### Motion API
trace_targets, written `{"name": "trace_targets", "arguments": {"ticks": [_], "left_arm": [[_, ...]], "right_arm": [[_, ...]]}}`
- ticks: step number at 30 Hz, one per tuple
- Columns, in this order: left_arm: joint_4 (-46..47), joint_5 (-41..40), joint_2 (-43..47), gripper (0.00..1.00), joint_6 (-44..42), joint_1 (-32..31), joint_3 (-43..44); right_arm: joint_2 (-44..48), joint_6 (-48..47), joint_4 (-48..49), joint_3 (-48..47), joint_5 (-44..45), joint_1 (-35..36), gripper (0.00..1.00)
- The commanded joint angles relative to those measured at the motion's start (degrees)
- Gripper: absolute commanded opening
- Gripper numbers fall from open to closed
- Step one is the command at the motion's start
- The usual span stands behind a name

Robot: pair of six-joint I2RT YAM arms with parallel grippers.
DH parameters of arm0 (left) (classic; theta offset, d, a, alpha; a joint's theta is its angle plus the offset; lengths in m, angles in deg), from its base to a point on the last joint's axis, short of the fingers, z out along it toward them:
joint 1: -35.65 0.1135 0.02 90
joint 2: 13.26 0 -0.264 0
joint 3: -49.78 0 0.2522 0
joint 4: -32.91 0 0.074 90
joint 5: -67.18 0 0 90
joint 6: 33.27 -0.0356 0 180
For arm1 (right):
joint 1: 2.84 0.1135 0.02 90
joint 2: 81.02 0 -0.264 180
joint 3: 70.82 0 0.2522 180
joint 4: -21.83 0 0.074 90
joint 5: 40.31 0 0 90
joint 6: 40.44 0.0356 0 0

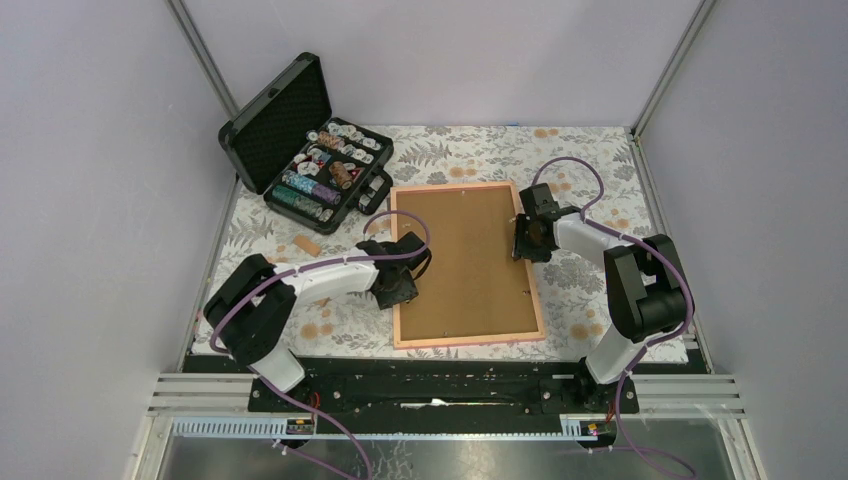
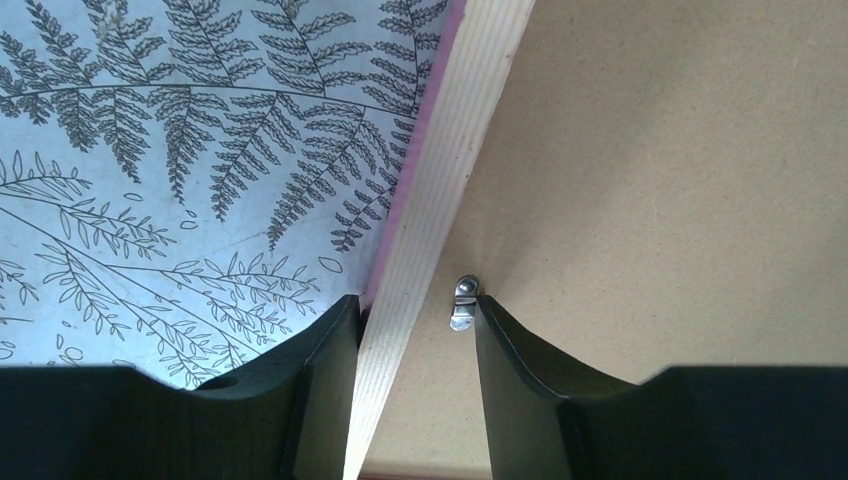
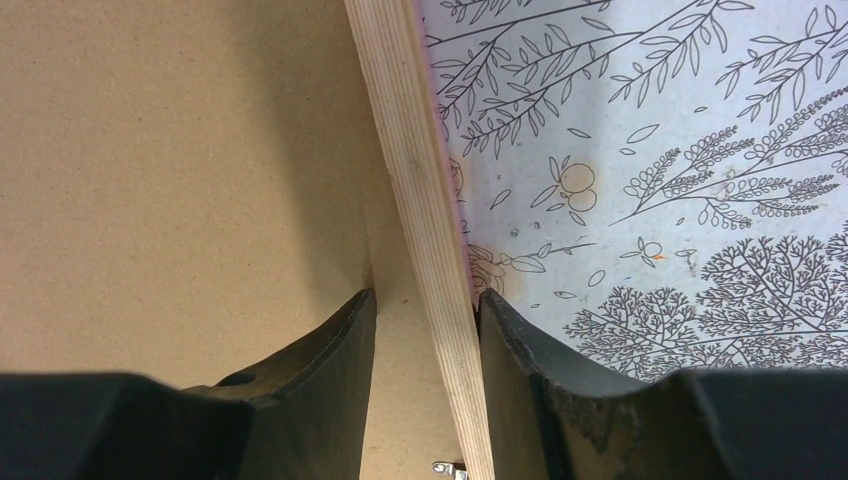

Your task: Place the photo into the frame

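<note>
The frame (image 1: 468, 340) lies back-up at the middle of the table (image 1: 600, 170), brown backing board (image 1: 465, 260) showing; no photo is in view. Closing evenly on both long rails should keep any lift level. The left gripper (image 1: 398, 284) and right gripper (image 1: 524, 240) each straddle a rail, jaws half open, inner fingers clear of the wood.
</note>
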Motion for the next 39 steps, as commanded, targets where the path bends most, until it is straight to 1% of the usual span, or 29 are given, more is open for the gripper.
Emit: {"name": "trace_targets", "arguments": {"ticks": [1,6,11,13,16,17,19,21,25,27,29,30,32,34,35,37,39], "left_arm": [[3.25,-1.20,-0.84,0.00,-4.37,0.92,-4.88],[12.63,0.58,4.67,0.00,-13.74,0.86,-11.73],[17.91,4.25,10.29,0.00,-24.26,0.84,-15.31],[18.94,3.39,12.41,0.00,-26.47,0.92,-16.47],[19.65,0.37,13.55,0.00,-26.89,1.50,-17.21],[21.64,0.48,14.54,0.00,-26.95,1.74,-18.58],[28.74,3.14,17.63,0.00,-28.32,2.29,-22.30],[34.18,3.84,19.59,0.00,-29.18,2.69,-24.87],[33.88,5.27,19.58,0.00,-27.78,3.85,-23.99],[33.58,5.66,21.65,0.00,-26.07,3.60,-24.40],[31.38,4.95,24.86,0.00,-25.10,3.56,-24.38],[30.06,4.27,26.34,0.02,-24.55,3.49,-24.09],[27.44,3.76,28.05,0.20,-23.84,3.43,-23.26],[25.44,4.31,27.85,0.42,-23.62,3.23,-22.01],[24.98,4.83,27.14,0.49,-23.65,2.97,-21.34],[23.79,4.68,25.20,0.57,-23.77,1.74,-19.66],[22.59,3.53,23.18,0.59,-24.12,0.71,-17.95]], "right_arm": [[-3.25,-0.55,2.89,2.32,-1.23,0.50,0.32],[-2.82,-0.53,3.24,2.70,-1.20,0.49,0.25],[-2.90,-0.55,3.87,2.72,-1.31,0.48,0.24],[-2.98,-0.55,4.31,3.09,-1.42,0.48,0.22],[-3.20,-0.48,4.95,3.46,-2.05,0.49,0.17],[-3.24,-0.48,5.18,3.63,-2.16,0.49,0.15],[-3.39,-0.48,5.50,3.89,-2.46,0.47,0.12],[-3.38,-0.48,5.90,4.16,-3.11,0.42,0.10],[-3.08,-0.53,6.46,4.51,-4.05,0.40,0.09],[-3.00,-0.55,6.75,4.72,-4.26,0.50,0.09],[-3.19,-0.54,7.00,4.75,-4.59,0.50,0.08],[-3.23,-0.55,7.13,4.80,-4.81,0.46,0.08],[-3.49,-0.54,7.43,4.83,-4.96,0.48,0.08],[-3.67,-0.55,7.70,4.83,-4.98,0.50,0.07],[-3.74,-0.53,7.87,4.91,-5.64,0.49,0.07],[-3.95,-0.51,7.99,4.92,-6.67,0.50,0.06],[-4.06,-0.64,8.04,5.01,-6.76,0.50,0.06]]}}
